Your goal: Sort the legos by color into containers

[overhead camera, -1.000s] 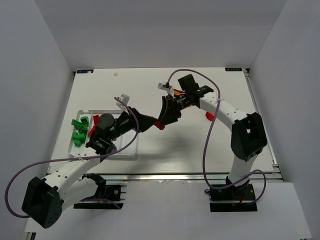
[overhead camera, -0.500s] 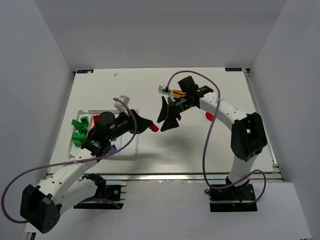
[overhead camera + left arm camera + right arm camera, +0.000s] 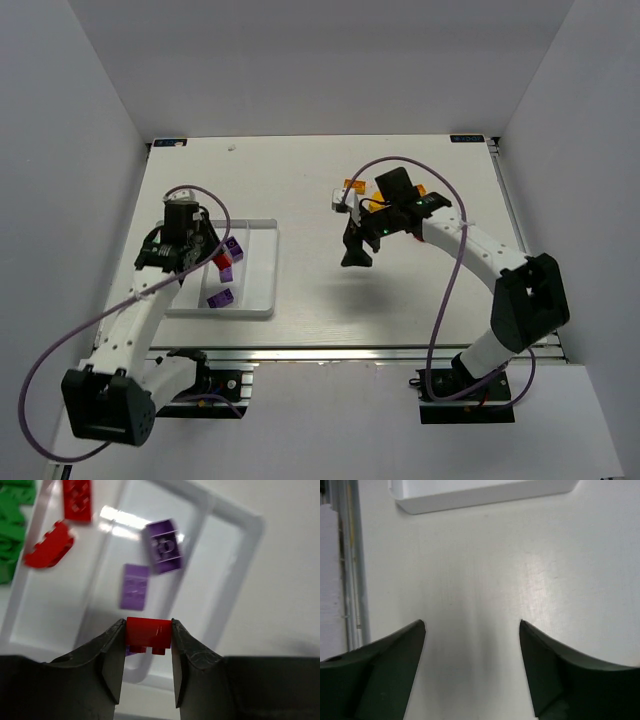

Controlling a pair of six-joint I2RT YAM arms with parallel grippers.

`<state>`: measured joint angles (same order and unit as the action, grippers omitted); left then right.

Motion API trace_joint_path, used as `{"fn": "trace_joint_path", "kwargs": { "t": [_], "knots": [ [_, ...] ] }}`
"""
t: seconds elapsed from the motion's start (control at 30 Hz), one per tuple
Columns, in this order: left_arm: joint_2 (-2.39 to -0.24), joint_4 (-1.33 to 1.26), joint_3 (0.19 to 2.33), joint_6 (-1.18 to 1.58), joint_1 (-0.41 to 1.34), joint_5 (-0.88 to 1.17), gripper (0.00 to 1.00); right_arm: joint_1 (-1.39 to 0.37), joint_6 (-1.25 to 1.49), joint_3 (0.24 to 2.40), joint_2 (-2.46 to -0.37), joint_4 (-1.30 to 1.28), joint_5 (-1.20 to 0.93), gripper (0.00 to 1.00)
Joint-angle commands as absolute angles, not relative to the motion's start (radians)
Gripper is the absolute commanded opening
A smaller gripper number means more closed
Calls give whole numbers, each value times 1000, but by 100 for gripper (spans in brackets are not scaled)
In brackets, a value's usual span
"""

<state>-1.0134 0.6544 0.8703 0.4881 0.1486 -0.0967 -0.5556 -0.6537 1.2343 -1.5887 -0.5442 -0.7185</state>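
Left gripper [image 3: 148,625], we saw, pinched a red lego [image 3: 148,635], the tray [image 3: 250,522] just beyond it; right gripper [image 3: 472,625] stood spread.

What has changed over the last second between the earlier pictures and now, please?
The left gripper took the red brick from the right gripper at mid-table and swung left, carrying it over the tray. The right gripper opened and drew back right. The tray stayed put.
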Motion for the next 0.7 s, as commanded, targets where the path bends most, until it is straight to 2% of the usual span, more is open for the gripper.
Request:
{"fn": "trace_joint_path", "kwargs": {
  "t": [0.0, 0.03, 0.13, 0.2, 0.5, 0.6, 0.63, 0.67],
  "knots": [
    [-1095, 845, 920, 442, 92, -196, 0, -551, -663, 1204, -1514, -408, -629, 80],
    [-1133, 853, 940, 433, 81, -249, 0, -551, -658, 1203, -1508, -402, -630, 64],
    [-1199, 879, 982, 416, 63, -378, 0, -545, -646, 1207, -1503, -402, -635, 35],
    [-1235, 862, 994, 400, 42, -403, 0, -534, -629, 1200, -1494, -379, -629, 25],
    [-1362, 799, 994, 385, 17, -433, 0, -485, -601, 1186, -1490, -364, -629, 27],
    [-1405, 787, 994, 380, 15, -446, 0, -474, -595, 1183, -1486, -360, -612, 41],
    [-1411, 785, 999, 382, 15, -449, 2, -474, -592, 1180, -1486, -354, -583, 58],
    [-1416, 787, 1003, 383, 15, -451, 25, -469, -583, 1175, -1486, -348, -568, 67]
  ]
}}
